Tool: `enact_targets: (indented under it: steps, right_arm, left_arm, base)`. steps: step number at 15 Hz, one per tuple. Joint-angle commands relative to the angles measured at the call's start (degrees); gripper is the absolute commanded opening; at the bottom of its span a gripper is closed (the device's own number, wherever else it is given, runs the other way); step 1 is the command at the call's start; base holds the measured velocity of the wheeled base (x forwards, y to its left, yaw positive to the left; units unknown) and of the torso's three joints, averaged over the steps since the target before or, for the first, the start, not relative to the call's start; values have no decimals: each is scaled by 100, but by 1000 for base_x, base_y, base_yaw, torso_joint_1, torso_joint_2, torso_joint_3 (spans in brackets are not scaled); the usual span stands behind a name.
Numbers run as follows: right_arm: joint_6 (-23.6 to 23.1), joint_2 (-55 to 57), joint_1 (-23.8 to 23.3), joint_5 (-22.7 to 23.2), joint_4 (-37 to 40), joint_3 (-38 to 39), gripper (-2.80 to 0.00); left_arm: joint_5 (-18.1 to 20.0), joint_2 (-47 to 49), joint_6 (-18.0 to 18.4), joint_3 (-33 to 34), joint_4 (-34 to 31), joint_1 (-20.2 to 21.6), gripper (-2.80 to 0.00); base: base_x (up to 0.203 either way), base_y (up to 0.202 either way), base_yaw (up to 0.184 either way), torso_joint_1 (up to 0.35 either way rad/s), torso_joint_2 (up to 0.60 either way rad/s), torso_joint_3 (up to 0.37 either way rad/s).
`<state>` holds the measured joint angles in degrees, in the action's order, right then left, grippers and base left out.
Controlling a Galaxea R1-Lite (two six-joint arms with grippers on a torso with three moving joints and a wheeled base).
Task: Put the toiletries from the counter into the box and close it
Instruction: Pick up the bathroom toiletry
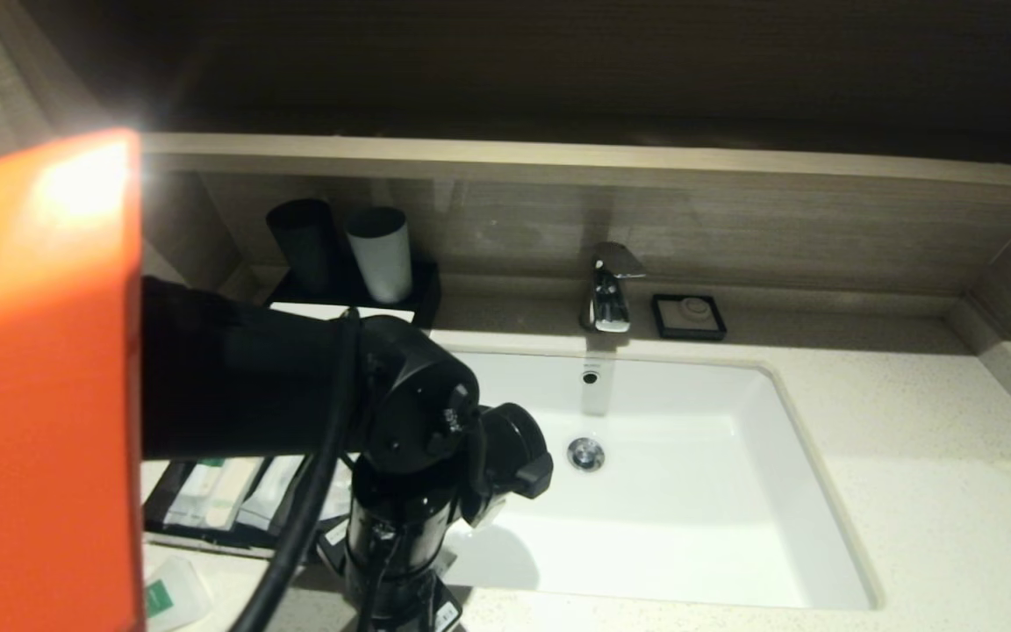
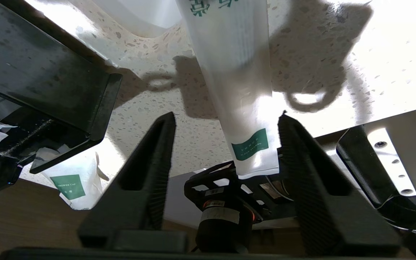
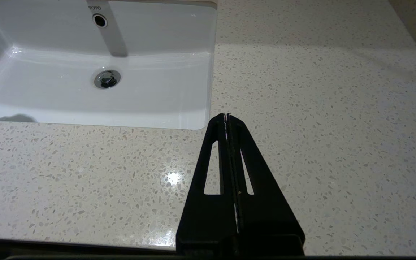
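Note:
My left gripper (image 2: 226, 117) is open and points down at the speckled counter (image 2: 150, 108). A long white sachet (image 2: 237, 72) with a green label lies between its fingers, close against one finger (image 2: 294, 144). The black box's pulled-out drawer (image 2: 49, 79) is beside it. In the head view the drawer (image 1: 159, 518) holds several sachets (image 1: 216, 491), and the box's white top panel (image 1: 330, 310) shows behind my arm. The small white packet with a green label (image 2: 72, 180) lies by the drawer's corner, near the counter's front edge (image 1: 168, 597). My right gripper (image 3: 226, 115) is shut and empty.
The white basin (image 1: 672, 491) fills the middle of the counter, with its tap (image 1: 609, 290) behind. A black cup (image 1: 299, 241) and a white cup (image 1: 380, 250) stand behind the box. A black soap dish (image 1: 689, 316) sits beside the tap, under the wood-look ledge (image 1: 558, 162).

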<state>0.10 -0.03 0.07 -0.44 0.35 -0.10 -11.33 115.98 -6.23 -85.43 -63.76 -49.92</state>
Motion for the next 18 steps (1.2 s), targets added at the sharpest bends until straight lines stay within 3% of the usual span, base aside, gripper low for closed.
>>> enact_targets:
  steps: [1,16,18]
  right_arm:
    - [-1,3,1,0,0,1,-280]
    - [-1,3,1,0,0,1,-280]
    - [-1,3,1,0,0,1,-280]
  left_arm:
    - [-1,38,-10,-26,-49,0,0]
    - [43,170,-107,-17,-111,-35,0]
    - [193,171,-98,-32,-111,-44,0]
  base:
    - [0,0,0,0,0,0]
    - [0,0,0,0,0,0]
    - [0,0,0,0,0,0]
